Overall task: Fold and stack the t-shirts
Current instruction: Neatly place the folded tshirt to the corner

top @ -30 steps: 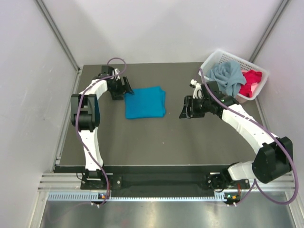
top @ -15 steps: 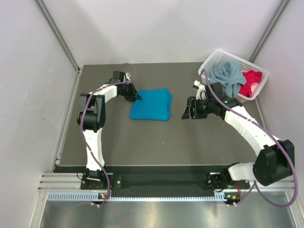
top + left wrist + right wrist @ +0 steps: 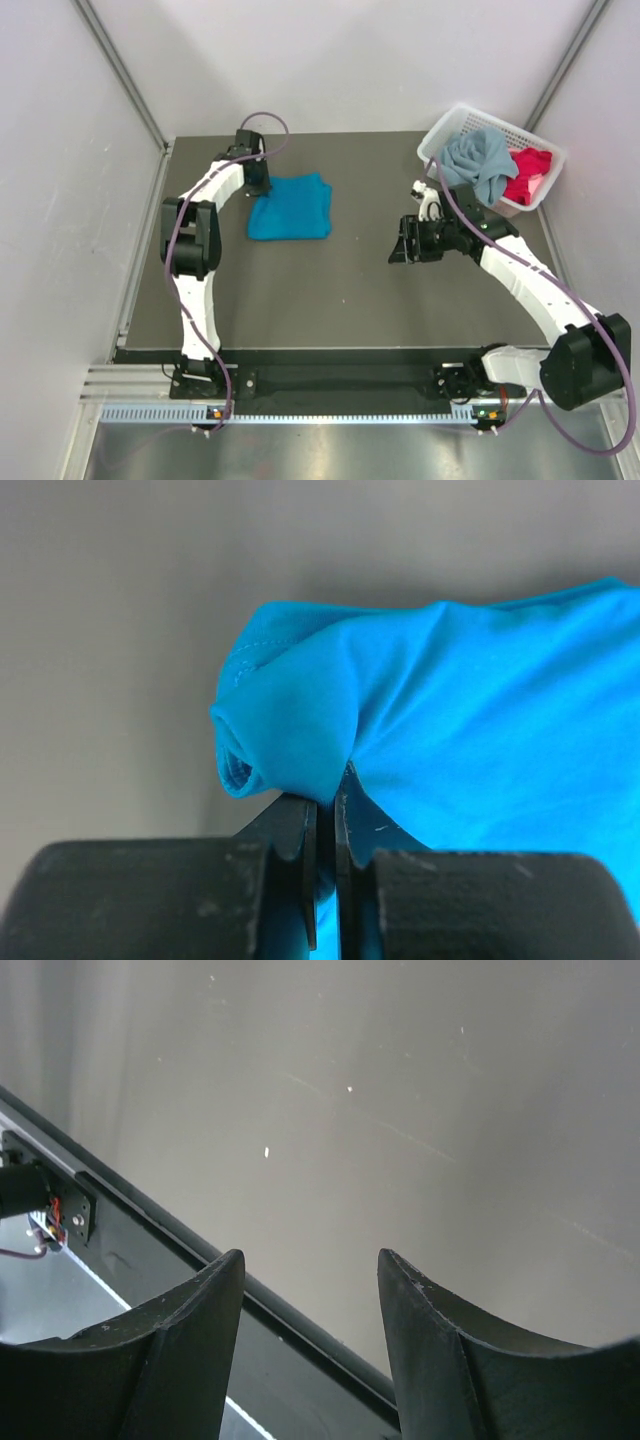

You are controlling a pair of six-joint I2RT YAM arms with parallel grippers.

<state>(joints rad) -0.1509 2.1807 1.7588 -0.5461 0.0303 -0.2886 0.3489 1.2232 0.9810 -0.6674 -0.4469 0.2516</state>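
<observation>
The left gripper (image 3: 322,802) is pinched shut on a corner of the blue shirt (image 3: 292,208), which lies folded on the tabletop (image 3: 330,290) near the far edge, left of the middle. The right gripper (image 3: 310,1262) is half open and holds nothing. The grey shirt (image 3: 480,165) and pink shirt (image 3: 527,178) sit in the basket (image 3: 441,125) at the far right corner.

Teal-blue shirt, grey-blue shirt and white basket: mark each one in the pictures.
teal-blue shirt (image 3: 290,208), top external view, middle of the folded cloth on the table
grey-blue shirt (image 3: 478,160), top external view, bunched cloth in the basket's left half
white basket (image 3: 505,127), top external view, far lattice wall
</observation>
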